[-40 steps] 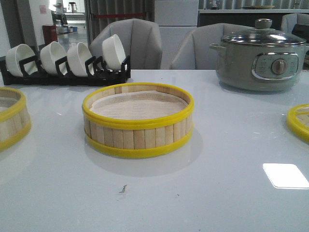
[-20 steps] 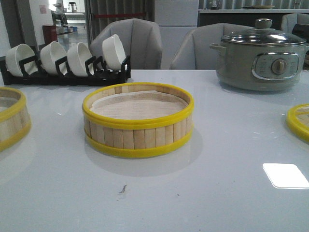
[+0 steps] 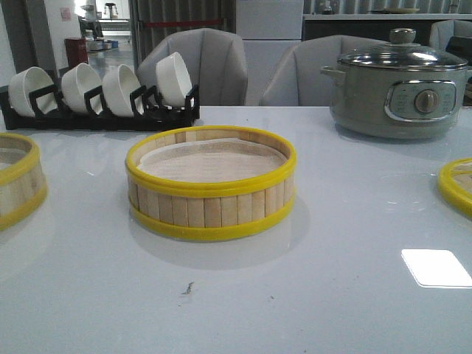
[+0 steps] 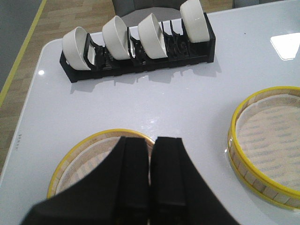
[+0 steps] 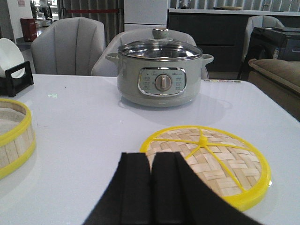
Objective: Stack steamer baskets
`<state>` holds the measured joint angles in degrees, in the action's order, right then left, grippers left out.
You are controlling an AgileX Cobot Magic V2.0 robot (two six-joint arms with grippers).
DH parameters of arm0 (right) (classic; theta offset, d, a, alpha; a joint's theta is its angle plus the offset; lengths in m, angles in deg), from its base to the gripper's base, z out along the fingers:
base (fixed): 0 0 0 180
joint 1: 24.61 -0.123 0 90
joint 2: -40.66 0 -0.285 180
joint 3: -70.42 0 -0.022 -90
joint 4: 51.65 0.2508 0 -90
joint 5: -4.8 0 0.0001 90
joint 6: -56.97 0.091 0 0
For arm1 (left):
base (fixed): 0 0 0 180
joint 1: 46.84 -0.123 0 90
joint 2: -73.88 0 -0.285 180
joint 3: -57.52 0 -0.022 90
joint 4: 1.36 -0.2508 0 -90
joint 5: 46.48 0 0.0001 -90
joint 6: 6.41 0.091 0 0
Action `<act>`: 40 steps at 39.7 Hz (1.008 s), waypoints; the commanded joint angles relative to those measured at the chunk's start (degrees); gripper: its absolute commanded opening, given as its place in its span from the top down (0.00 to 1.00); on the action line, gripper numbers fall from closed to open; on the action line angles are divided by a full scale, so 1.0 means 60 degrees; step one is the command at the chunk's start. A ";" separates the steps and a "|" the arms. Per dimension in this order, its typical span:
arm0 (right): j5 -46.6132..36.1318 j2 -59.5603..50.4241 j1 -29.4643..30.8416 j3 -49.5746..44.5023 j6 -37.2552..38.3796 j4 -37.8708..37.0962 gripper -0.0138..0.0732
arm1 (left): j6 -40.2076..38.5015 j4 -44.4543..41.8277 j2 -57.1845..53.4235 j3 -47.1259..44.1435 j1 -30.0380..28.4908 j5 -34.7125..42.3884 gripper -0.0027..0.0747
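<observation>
One steamer basket (image 3: 211,183) stands mid-table; it also shows in the left wrist view (image 4: 269,150) and the right wrist view (image 5: 14,136). A second basket (image 3: 16,177) stands at the table's left edge, and in the left wrist view (image 4: 79,157) it lies under my left gripper (image 4: 151,143), which is shut and empty above its far rim. The woven lid (image 3: 457,184) lies flat at the right; in the right wrist view (image 5: 220,159) it is just beyond my right gripper (image 5: 151,157), which is shut and empty. Neither gripper shows in the front view.
A black rack with white bowls (image 3: 99,92) stands at the back left, also in the left wrist view (image 4: 140,42). A grey-green electric pot with a glass lid (image 3: 398,85) stands at the back right, also in the right wrist view (image 5: 159,75). Grey chairs stand behind the table.
</observation>
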<state>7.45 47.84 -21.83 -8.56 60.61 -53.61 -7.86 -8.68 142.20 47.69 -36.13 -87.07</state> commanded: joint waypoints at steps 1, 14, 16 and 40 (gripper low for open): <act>-0.0869 -0.0201 0.0026 0.0148 -0.0103 -0.0038 0.81 | -0.0010 -0.0070 -0.0146 0.0331 0.0072 0.0911 0.85; -0.0869 -0.0201 0.0026 0.0148 -0.0103 -0.0038 0.81 | -0.0010 -0.0070 -0.0146 0.0331 0.0072 0.0949 0.85; -0.0869 -0.0201 0.0026 0.0148 -0.0103 -0.0038 0.81 | -0.0010 -0.0070 -0.0146 0.0331 0.0072 0.0949 0.85; -0.0621 -0.0151 0.0007 0.1295 0.0048 -0.0046 0.81 | -0.0010 -0.0070 -0.0146 0.0331 0.0072 0.0844 0.85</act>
<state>5.24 47.84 -21.83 -6.71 60.72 -53.61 -7.86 -8.82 142.20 47.69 -36.13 -85.03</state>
